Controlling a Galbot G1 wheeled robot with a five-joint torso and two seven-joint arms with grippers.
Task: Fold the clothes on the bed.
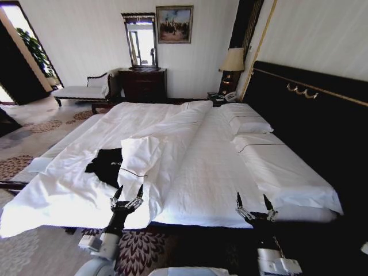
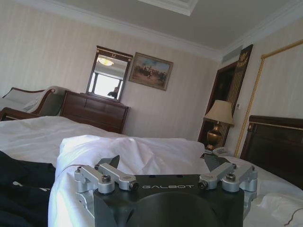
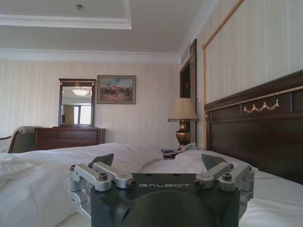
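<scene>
Two grippers hover at the bed's (image 1: 207, 167) near edge, jaws spread, empty. Left gripper (image 1: 127, 192) sits near the shirt (image 1: 107, 165), half under a duvet (image 1: 141, 155) flap; lift that flap first. Right gripper (image 1: 253, 202) waits well apart.

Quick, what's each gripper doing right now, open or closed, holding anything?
Left gripper: open, empty, at the bed's near edge by the black T-shirt.
Right gripper: open, empty, at the near edge too.
</scene>
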